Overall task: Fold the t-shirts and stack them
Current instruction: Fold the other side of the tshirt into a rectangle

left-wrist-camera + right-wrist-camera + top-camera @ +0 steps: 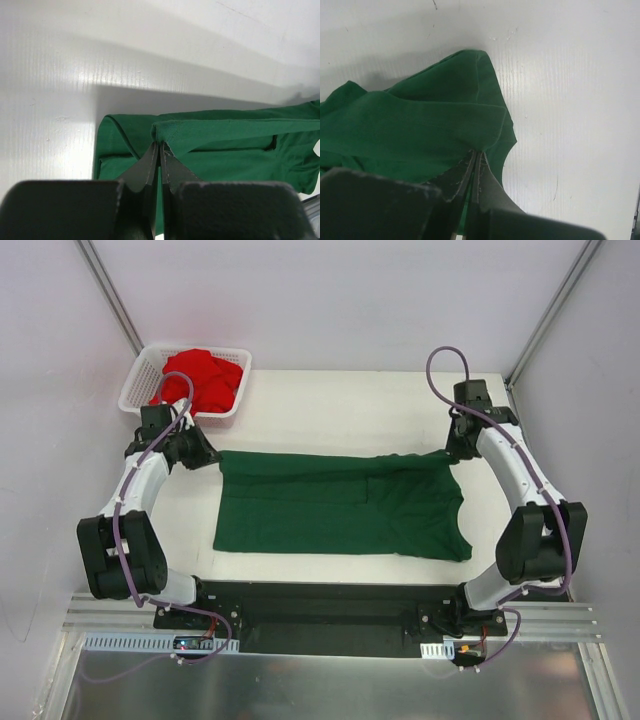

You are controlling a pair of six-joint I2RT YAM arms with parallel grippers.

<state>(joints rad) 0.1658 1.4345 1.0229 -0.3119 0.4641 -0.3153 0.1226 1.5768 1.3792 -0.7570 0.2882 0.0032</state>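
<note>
The dark green t-shirt (pixel 340 505) lies spread across the middle of the white table, folded lengthwise. My left gripper (pixel 207 455) is shut on its far left corner; in the left wrist view the gripper (pixel 161 145) pinches a raised fold of the green t-shirt (pixel 225 150). My right gripper (pixel 452 454) is shut on the far right corner; in the right wrist view the gripper (pixel 477 154) pinches a hem of the green t-shirt (pixel 425 130). The red t-shirt (pixel 200 378) lies crumpled in the basket.
A white mesh basket (pixel 136 387) stands at the table's far left corner, just behind my left arm. The white table (pixel 340 405) shows bare beyond the green cloth. A black mounting rail (pixel 320 602) runs along the near edge.
</note>
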